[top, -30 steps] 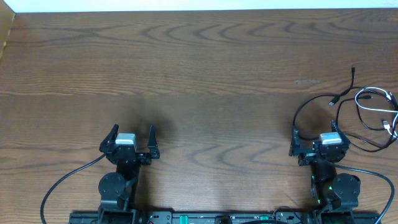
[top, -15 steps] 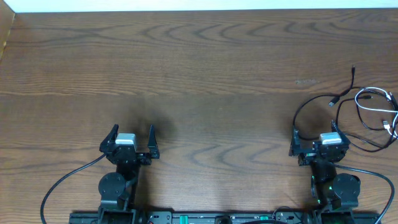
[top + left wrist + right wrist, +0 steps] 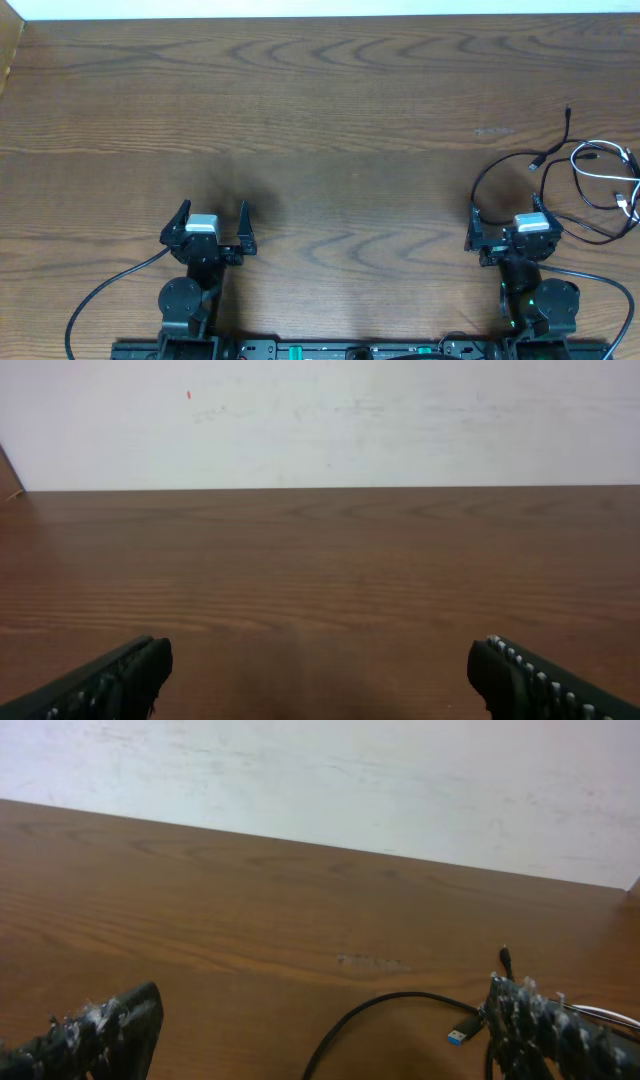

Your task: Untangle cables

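Cables [image 3: 580, 172], thin, black and white, knot at wooden table's [image 3: 320, 120] right edge, limp-looking; grip near plugs [image 3: 461, 1036]. Left gripper [image 3: 213, 210], right gripper [image 3: 507, 212] gape empty.

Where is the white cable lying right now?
In the overhead view, the white cable lies at the right edge of the table, among the black cables, just ahead and right of the right tool.

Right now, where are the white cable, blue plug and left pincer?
white cable [image 3: 600, 177]: overhead view, middle stretch.
blue plug [image 3: 459, 1037]: right wrist view, blue tip.
left pincer [image 3: 214, 207]: overhead view, midway between fingertips.
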### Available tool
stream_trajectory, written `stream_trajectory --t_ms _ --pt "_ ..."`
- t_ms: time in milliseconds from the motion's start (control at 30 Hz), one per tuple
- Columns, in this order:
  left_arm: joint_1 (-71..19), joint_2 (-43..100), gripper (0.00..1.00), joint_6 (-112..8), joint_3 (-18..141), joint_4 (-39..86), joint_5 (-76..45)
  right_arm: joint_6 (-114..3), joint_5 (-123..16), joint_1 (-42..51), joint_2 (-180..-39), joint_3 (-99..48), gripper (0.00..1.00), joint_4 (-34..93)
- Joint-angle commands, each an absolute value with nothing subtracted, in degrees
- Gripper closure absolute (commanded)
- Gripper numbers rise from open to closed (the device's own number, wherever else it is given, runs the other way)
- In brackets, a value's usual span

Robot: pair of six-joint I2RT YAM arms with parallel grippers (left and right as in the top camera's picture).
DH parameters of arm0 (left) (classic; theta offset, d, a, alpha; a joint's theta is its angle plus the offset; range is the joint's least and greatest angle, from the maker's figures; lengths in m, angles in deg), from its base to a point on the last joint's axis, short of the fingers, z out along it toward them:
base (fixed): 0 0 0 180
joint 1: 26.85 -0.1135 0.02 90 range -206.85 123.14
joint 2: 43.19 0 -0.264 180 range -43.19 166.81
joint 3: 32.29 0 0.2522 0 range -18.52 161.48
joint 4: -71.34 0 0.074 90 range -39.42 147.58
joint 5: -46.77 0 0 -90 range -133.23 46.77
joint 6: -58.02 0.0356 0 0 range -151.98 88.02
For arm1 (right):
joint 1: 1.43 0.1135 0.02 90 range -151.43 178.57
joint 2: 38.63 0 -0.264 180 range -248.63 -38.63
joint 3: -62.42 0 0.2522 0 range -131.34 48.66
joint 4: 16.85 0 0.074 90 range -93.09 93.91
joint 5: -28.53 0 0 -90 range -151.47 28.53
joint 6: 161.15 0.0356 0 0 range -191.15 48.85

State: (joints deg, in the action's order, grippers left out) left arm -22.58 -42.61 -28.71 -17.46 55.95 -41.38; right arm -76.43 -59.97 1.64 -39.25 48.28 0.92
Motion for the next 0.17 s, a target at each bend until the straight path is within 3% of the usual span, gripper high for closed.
stream_trajectory --t_ms 0,133 --pt "-22.8 -43.0 0.00 -27.9 -18.3 53.5 -41.8 -77.2 -59.8 1.0 -38.9 48.4 0.01 1.1" --pt "-22.8 -43.0 0.00 -27.9 -18.3 53.5 -41.7 -77.2 -59.8 1.0 -38.9 48.4 0.01 1.1"
